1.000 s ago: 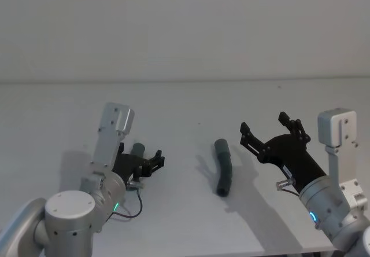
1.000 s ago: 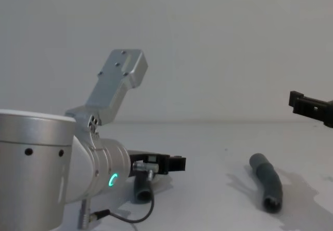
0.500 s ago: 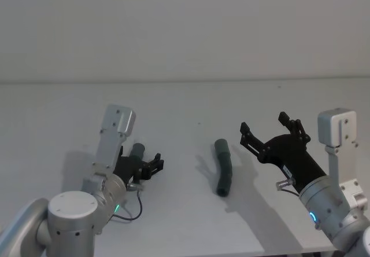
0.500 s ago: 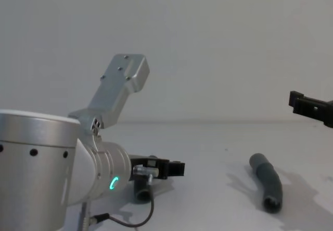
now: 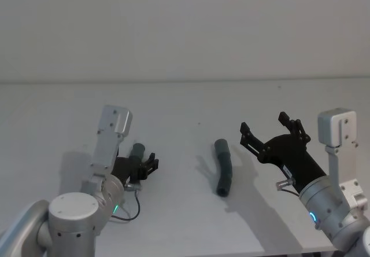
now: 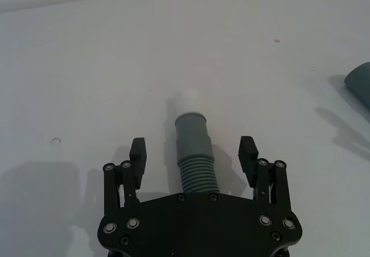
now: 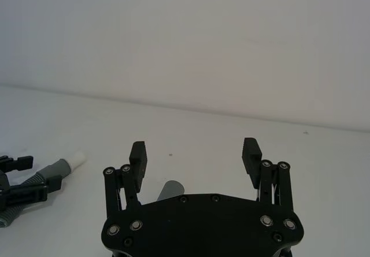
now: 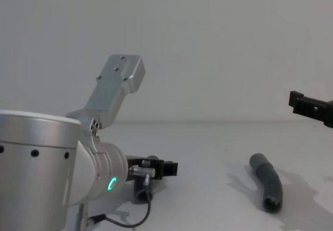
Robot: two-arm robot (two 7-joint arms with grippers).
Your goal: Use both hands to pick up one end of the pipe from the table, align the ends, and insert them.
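Straddling left pipe piece (image 6: 198,173) with spread left tool (image 6: 192,148), ideally closing squarely behind cuff (image 6: 191,128); poising right tool (image 5: 263,123) spread, right.

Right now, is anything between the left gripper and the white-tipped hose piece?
Nothing visible. The left gripper is open and low over the table, its fingers flanking the white-tipped hose piece with bare gaps on both sides, not yet touching it.
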